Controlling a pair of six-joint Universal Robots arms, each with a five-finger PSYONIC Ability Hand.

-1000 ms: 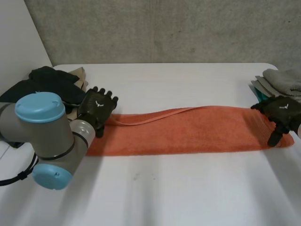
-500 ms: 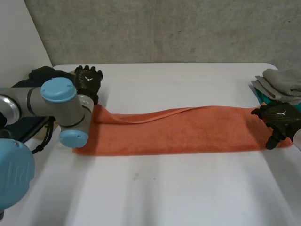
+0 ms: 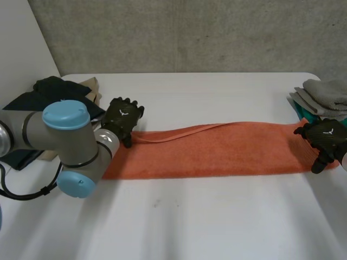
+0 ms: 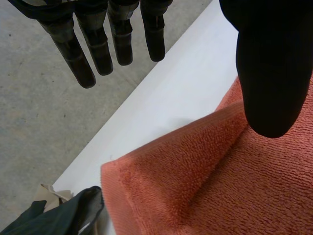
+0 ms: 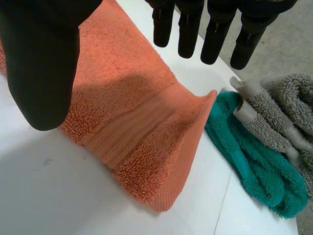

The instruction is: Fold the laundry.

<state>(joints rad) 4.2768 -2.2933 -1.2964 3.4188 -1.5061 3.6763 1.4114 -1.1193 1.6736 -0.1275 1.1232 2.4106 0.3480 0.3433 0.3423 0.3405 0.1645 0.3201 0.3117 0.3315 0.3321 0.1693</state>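
Plainly, the fingers (image 4: pixel 78 56) of the left hand (image 3: pixel 123 116) are straight and spread from the thumb, grasping nothing. They hang over the far-left corner of the orange towel (image 3: pixel 217 149). The fingers (image 5: pixel 188 29) of the right hand (image 3: pixel 325 136) are likewise released, poised above the towel's right end, where one corner peaks up a little. The towel lies stretched as a long strip from left to right across the white table (image 3: pixel 190 222), with a loose fold along its far edge. Dark clothes (image 3: pixel 51 92) lie just beside its left end, and a teal towel (image 5: pixel 244 147) and grey towels (image 5: pixel 288 98) sit close to its right end. The risk, I judge, is a hand closing on one layer only, so the strip sags on lifting. A hand could also catch a neighbouring cloth, because the piles lie so near.
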